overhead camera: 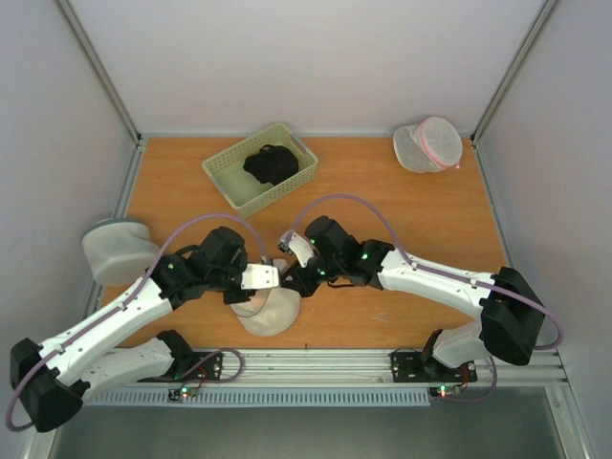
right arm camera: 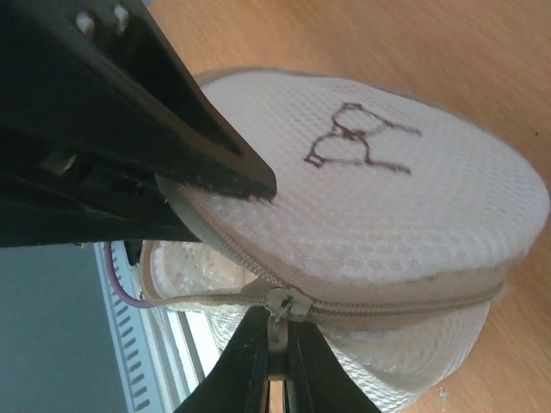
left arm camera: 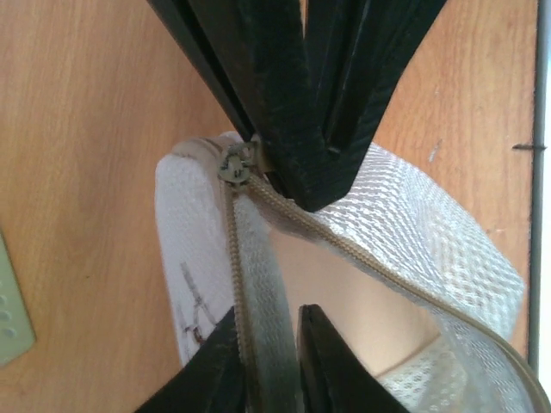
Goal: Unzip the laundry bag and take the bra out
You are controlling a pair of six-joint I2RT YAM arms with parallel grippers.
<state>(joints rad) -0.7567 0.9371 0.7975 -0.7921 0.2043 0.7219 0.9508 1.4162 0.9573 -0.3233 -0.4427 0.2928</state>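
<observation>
Both arms are reaching inward, meeting low over the near middle of the wooden table [overhead camera: 402, 191]. The right gripper [right arm camera: 277, 331] is pinching the small metal zip pull [right arm camera: 281, 310]. The left gripper [left arm camera: 269, 314] is clamping the round, cream-white mesh laundry bag [overhead camera: 273, 314] by its rim, beside the partly open beige zip [left arm camera: 344, 237].
</observation>
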